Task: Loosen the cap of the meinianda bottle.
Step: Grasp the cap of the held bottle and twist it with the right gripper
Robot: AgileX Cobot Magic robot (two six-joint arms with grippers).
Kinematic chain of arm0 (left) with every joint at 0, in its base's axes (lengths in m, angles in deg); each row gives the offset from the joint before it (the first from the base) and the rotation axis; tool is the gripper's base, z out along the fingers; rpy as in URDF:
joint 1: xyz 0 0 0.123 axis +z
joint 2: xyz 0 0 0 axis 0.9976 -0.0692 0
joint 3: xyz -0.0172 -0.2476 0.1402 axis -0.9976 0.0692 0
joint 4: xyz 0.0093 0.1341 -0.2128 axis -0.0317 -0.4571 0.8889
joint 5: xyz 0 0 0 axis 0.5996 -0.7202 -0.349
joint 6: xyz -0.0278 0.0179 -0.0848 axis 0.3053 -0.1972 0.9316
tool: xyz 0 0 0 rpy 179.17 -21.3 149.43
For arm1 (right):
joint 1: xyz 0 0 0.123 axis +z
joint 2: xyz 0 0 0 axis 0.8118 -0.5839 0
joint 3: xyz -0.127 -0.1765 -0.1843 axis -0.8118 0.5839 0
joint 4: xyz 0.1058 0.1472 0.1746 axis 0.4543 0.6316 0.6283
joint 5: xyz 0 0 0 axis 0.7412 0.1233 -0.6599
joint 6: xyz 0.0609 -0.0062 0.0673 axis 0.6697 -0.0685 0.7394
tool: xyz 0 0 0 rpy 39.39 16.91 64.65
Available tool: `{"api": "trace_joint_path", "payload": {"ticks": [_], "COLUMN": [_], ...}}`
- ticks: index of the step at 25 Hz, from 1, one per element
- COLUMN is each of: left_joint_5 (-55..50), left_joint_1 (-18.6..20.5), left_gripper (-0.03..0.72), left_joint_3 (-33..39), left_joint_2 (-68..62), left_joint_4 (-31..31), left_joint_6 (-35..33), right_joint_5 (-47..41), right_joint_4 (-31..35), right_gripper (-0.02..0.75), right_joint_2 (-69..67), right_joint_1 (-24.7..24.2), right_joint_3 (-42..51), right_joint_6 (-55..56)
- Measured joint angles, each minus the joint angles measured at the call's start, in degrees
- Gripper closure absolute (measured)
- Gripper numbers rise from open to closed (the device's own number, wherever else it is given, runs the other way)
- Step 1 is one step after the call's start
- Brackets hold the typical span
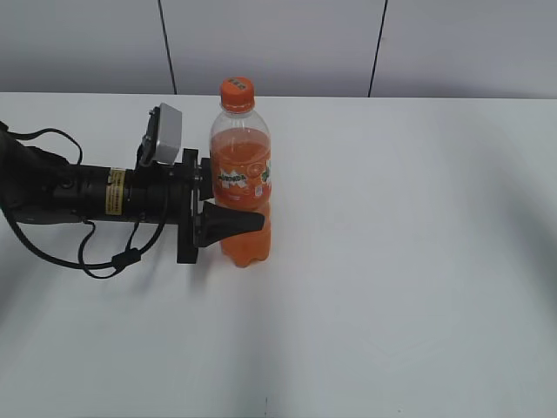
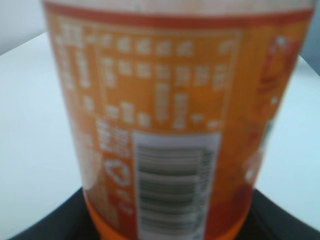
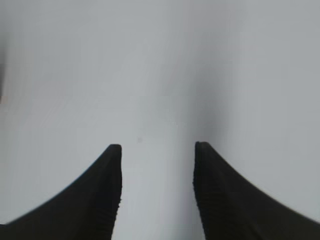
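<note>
The meinianda bottle (image 1: pixel 242 174) stands upright on the white table (image 1: pixel 418 261), full of orange drink, with its orange cap (image 1: pixel 237 91) on top. My left gripper (image 1: pixel 245 209) comes in from the left and is shut on the bottle's labelled middle; its near finger (image 1: pixel 235 222) crosses the front. In the left wrist view the bottle's label (image 2: pixel 170 110) fills the frame, blurred, with dark fingers (image 2: pixel 40 225) at both lower corners. My right gripper (image 3: pixel 157 150) stands open over bare white table, nothing between its fingers. It is outside the exterior view.
The left arm (image 1: pixel 87 192) lies low across the table's left side, with its cable (image 1: pixel 104 257) looping onto the surface. A grey panelled wall (image 1: pixel 278 43) runs behind the table's far edge.
</note>
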Motion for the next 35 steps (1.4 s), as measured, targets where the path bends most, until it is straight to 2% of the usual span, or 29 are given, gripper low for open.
{"api": "trace_joint_path", "payload": {"ticks": [5, 9, 19, 25, 35], "left_joint_5": [0.00, 0.00, 0.00, 0.00, 0.00], "left_joint_1": [0.00, 0.00, 0.00, 0.00, -0.06], "left_gripper": [0.294, 0.294, 0.294, 0.294, 0.294], "left_joint_3": [0.00, 0.00, 0.00, 0.00, 0.00], "left_joint_2": [0.00, 0.00, 0.00, 0.00, 0.00], "left_joint_4": [0.00, 0.00, 0.00, 0.00, 0.00], "left_joint_6": [0.00, 0.00, 0.00, 0.00, 0.00], "right_joint_5": [0.00, 0.00, 0.00, 0.00, -0.06], "right_joint_4": [5.09, 5.72, 2.72, 2.40, 2.36], "right_gripper": [0.384, 0.384, 0.384, 0.384, 0.384], "right_joint_2": [-5.52, -8.75, -17.51, -22.50, -28.03], "right_joint_1": [0.00, 1.73, 18.27, 26.34, 35.56], "right_joint_3": [-6.00, -9.50, -18.16, -24.01, -27.61], "right_joint_6": [-1.44, -1.56, -0.50, -0.25, -0.01]}}
